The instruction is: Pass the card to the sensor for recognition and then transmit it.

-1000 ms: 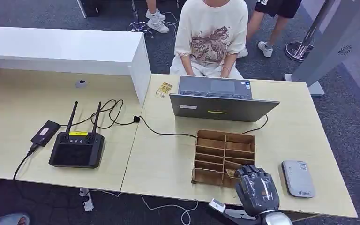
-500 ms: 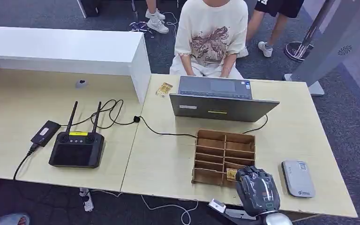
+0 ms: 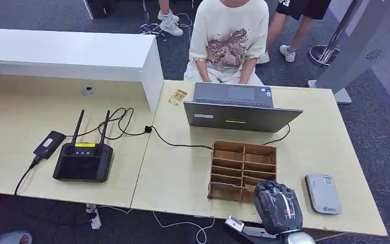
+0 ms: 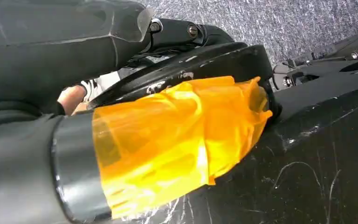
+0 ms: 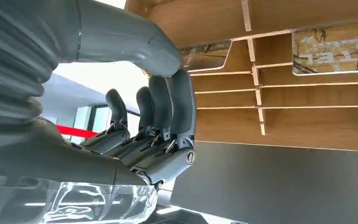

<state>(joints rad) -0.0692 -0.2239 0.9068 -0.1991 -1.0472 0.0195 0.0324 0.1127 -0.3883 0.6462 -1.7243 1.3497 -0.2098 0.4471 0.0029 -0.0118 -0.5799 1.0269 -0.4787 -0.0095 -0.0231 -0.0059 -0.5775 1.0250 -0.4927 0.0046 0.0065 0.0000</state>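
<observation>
right wrist view: card [image 5: 205, 54] at hand's [image 5: 144, 121] fingertips

Head view looks down from high over the table [image 3: 183, 173]; right wrist view sits close behind the right hand [image 5: 140, 130], sharing the wooden organizer [image 3: 242, 170]; left wrist view faces the floor

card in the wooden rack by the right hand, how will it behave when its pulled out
The card looks thin, flat and glossy, so probably stiff, light and slippery to pinch. It stands in a narrow slot of the wooden rack, so it should slide straight out. The right hand is beside it.
</observation>
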